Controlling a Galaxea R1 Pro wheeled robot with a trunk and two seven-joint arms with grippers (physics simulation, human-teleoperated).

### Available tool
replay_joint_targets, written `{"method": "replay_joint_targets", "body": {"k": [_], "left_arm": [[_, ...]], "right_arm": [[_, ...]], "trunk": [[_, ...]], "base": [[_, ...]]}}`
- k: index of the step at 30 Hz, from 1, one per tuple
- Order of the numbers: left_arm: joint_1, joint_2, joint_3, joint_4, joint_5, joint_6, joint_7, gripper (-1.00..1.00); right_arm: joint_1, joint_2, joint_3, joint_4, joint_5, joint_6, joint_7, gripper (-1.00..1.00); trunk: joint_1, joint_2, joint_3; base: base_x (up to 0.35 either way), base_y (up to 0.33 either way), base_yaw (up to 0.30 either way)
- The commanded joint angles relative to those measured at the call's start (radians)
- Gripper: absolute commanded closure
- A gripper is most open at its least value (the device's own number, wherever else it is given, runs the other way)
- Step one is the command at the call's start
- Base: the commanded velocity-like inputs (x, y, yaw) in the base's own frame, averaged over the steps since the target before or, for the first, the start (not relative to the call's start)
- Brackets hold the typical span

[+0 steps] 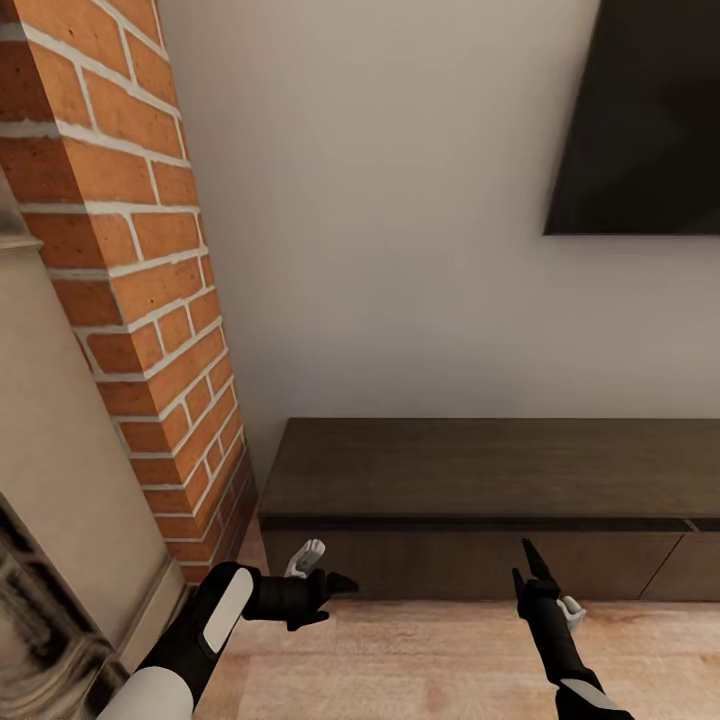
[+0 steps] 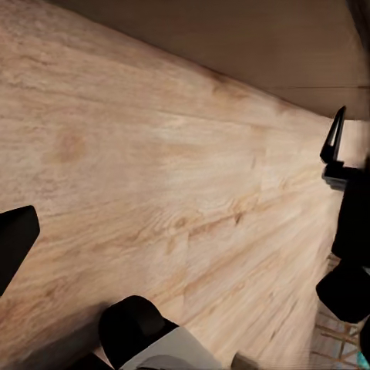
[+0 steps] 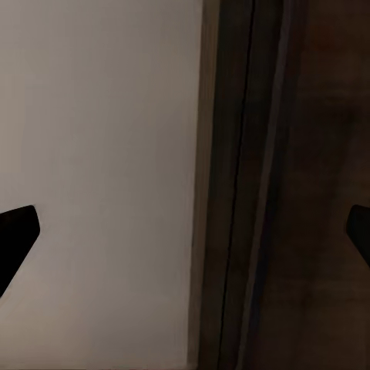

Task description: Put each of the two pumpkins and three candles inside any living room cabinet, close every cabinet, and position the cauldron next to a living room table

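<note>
The robot is squared up to the cabinet [image 1: 480, 490], the long low dark-wood unit along the pale wall [image 1: 380, 200], and both arms are out in front with nothing in them. The left gripper [image 1: 335, 585] sits low in front of the unit's left end, pointing sideways across the drawer front, its jaws too foreshortened from the head camera for me to say open or shut. In its wrist camera one dark fingertip [image 2: 15, 243] shows at the edge over bare plank floor [image 2: 154, 177], and that is not enough to settle it.

The right gripper [image 1: 528, 565] points up at the drawer face, fingers spread in a clear V, jaws parted and empty. Its own camera looks straight at the cabinet's front edge [image 3: 254, 185] with a fingertip at each side of the picture, well apart.

The drawer fronts look flush and shut. No pumpkins or candles are on the cabinet top or on the floor in front of it. My read: it is lining up to work a handleless drawer, which explains the right hand held close to that seam. A brick chimney breast [image 1: 140, 250] crowds the left arm, and a dark screen [image 1: 640, 110] hangs above.
</note>
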Motion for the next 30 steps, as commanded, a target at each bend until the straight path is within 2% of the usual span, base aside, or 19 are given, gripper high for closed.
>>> {"method": "replay_joint_targets", "body": {"k": [1, 3, 5, 7, 11, 13, 17, 30], "left_arm": [[0.0, 0.002, 0.0, 0.0, -0.008, 0.003, -0.041, -1.0], [0.0, 0.012, -0.002, 0.0, -0.01, 0.003, -0.125, -1.0], [0.0, 0.036, -0.007, 0.002, -0.01, 0.003, -0.213, -1.0], [0.001, 0.068, -0.027, 0.002, -0.011, 0.003, -0.313, -1.0], [0.001, 0.094, -0.04, 0.006, -0.011, 0.002, -0.428, -1.0], [0.001, 0.099, -0.042, 0.007, -0.012, 0.002, -0.457, -1.0], [0.002, 0.102, -0.045, 0.009, -0.012, 0.002, -0.485, -1.0], [0.002, 0.102, -0.055, 0.012, -0.011, 0.001, -0.492, -1.0]], "right_arm": [[-0.001, -0.001, -0.007, 0.001, 0.003, 0.011, 0.007, -1.0], [0.0, -0.002, -0.007, 0.001, 0.003, 0.016, 0.01, -1.0], [0.0, -0.003, -0.007, 0.001, 0.003, 0.018, 0.011, -1.0], [-0.001, -0.003, -0.006, 0.001, 0.001, 0.019, 0.011, -1.0], [0.0, -0.003, -0.005, 0.001, 0.0, 0.019, 0.012, -1.0], [0.0, -0.003, -0.005, 0.001, 0.0, 0.018, 0.012, -1.0], [-0.001, -0.003, -0.005, 0.001, 0.0, 0.016, 0.013, -1.0], [0.0, -0.003, -0.005, 0.001, -0.001, 0.016, 0.015, -1.0]], "trunk": [[0.0, 0.0, -0.001], [0.0, 0.0, -0.001], [0.0, 0.0, -0.001], [0.0, 0.0, -0.001], [0.0, 0.0, -0.001], [0.0, 0.0, -0.001], [0.002, -0.001, -0.016], [0.007, -0.004, -0.067]], "base": [[0.0, 0.0, 0.0], [0.0, 0.0, 0.0], [0.0, 0.0, 0.0], [0.0, 0.0, 0.0], [0.0, 0.0, 0.0], [0.0, 0.0, 0.0], [0.0, 0.0, 0.0], [0.0, 0.0, 0.0]]}}
